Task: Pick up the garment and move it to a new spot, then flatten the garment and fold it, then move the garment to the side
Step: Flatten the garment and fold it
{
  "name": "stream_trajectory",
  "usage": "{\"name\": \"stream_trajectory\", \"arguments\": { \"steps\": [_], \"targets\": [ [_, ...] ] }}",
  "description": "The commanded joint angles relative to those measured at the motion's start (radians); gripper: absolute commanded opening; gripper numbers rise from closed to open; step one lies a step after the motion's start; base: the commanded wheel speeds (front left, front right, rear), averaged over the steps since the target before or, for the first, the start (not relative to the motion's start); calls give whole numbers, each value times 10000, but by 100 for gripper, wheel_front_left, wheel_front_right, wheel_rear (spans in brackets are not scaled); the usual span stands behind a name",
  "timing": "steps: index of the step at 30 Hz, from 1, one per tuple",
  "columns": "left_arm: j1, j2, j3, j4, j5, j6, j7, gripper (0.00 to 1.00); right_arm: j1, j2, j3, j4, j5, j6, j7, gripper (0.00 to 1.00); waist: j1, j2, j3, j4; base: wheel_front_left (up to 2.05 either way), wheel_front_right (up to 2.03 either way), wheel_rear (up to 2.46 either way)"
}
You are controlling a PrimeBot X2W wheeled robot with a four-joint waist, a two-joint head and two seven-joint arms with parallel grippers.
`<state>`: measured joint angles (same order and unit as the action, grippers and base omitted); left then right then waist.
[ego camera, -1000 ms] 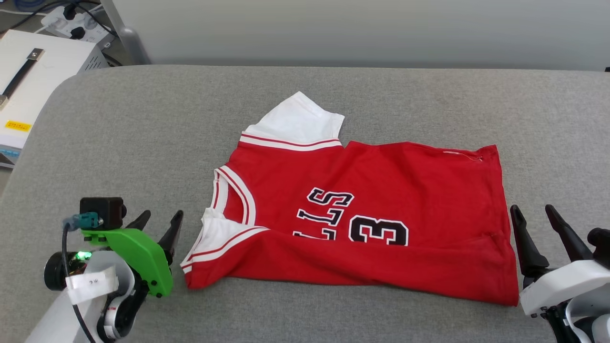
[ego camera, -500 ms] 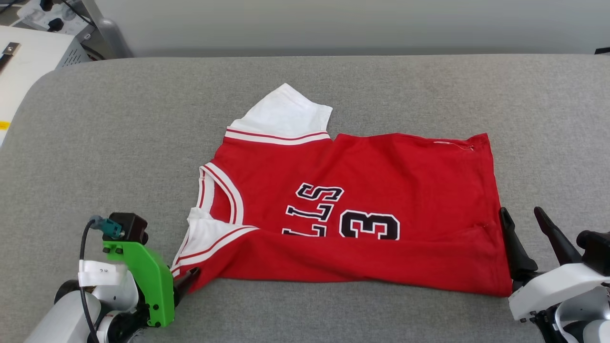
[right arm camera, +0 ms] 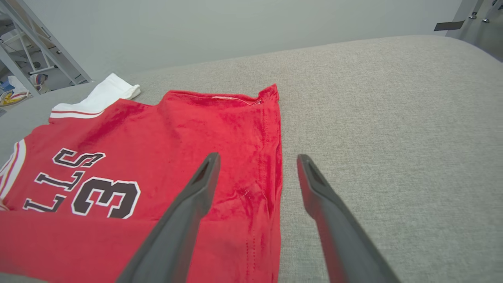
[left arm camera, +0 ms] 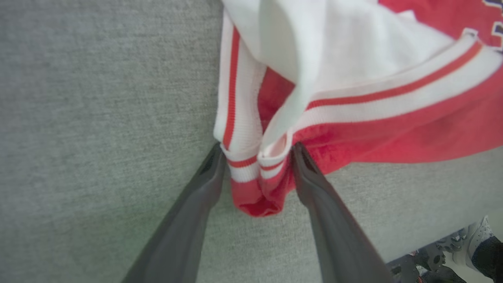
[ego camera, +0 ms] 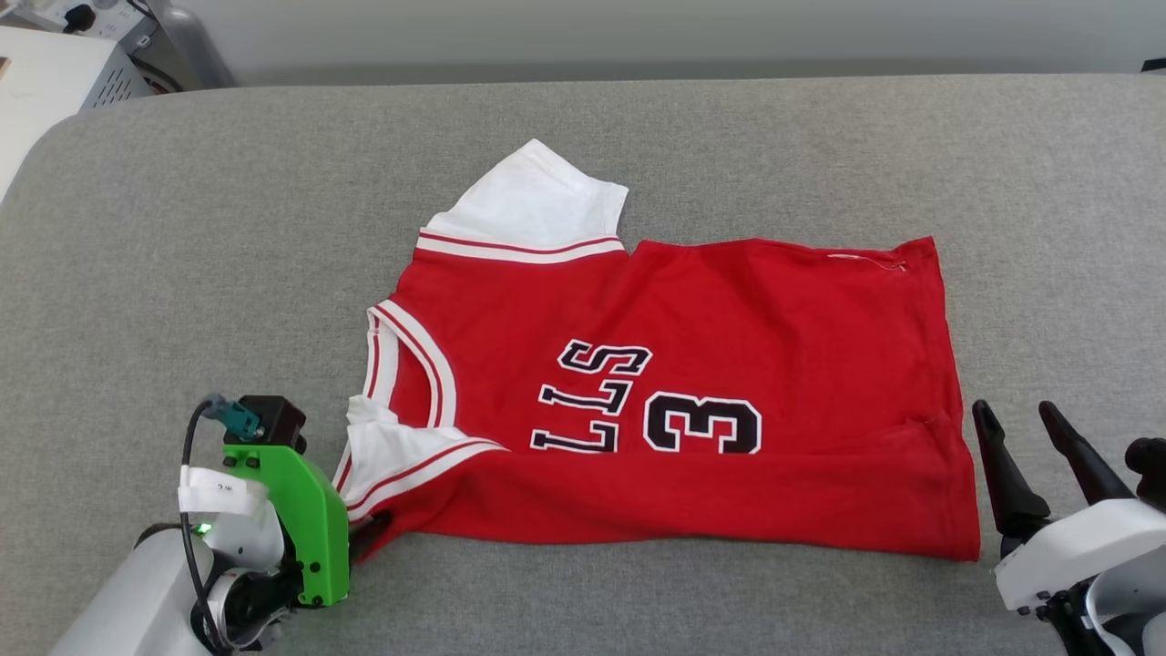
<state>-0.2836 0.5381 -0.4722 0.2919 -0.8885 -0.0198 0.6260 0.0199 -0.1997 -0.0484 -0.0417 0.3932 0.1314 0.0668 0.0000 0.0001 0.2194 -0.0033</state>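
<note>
Garment corner now taken between the fingers of the left pincer

At the left, the pincer that was held wide and clear of the cloth a second ago is now brought onto the striped shoulder corner. That corner is bunched between its two fingers and touched on both sides. The jaws are being narrowed, though whether the cloth is clamped yet cannot be told. Ahead and to the right of this pincer, the garment is spread on the grey cushion, with its near side folded over the print. At the far right, the right pincer is kept spread wide and empty, with the hem edge just beside it. A two-corner lift is judged to be in preparation, and the hem corner is not yet taken.
</note>
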Motion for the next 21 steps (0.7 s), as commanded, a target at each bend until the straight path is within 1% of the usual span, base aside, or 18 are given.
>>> {"name": "stream_trajectory", "arguments": {
  "steps": [1, 5, 7, 9, 12, 16, 21],
  "targets": [
    [221, -476, -399, 386, -195, -127, 244, 0, -1, -81, -91, -20, 78, -7, 116, 100, 0, -1, -8, 7, 0, 0, 0],
    [111, -570, -425, 549, -212, -227, 154, 0, 153, -299, -194, 30, 417, -7, 1037, 100, 0, -1, -23, 60, 0, 0, 0],
    [76, -498, -388, 472, -122, -209, 9, 0, 225, -477, -276, 68, 618, -7, 1741, 100, 0, -1, -36, 83, 0, 0, 0],
    [76, -412, -302, 267, -35, -136, -193, 0, 299, -632, -288, 84, 798, -7, 2674, 100, 0, -1, -58, 101, 0, 0, 0],
    [215, -216, -154, -283, 112, 71, -479, 0, 309, -823, -173, -104, 1027, -7, 3922, 100, 0, -1, -92, 110, 0, 0, 0],
    [461, 70, 13, -1298, 317, 456, -681, 0, 251, -971, 5, -237, 1199, -7, 5069, 100, 0, -1, -72, 218, 0, 0, 0],
    [717, 356, 158, -2432, 488, 796, -789, 0, 72, -936, 171, -5, 1257, -7, 5782, 100, 0, -1, 71, 401, 0, 0, 0]
  ]
}}
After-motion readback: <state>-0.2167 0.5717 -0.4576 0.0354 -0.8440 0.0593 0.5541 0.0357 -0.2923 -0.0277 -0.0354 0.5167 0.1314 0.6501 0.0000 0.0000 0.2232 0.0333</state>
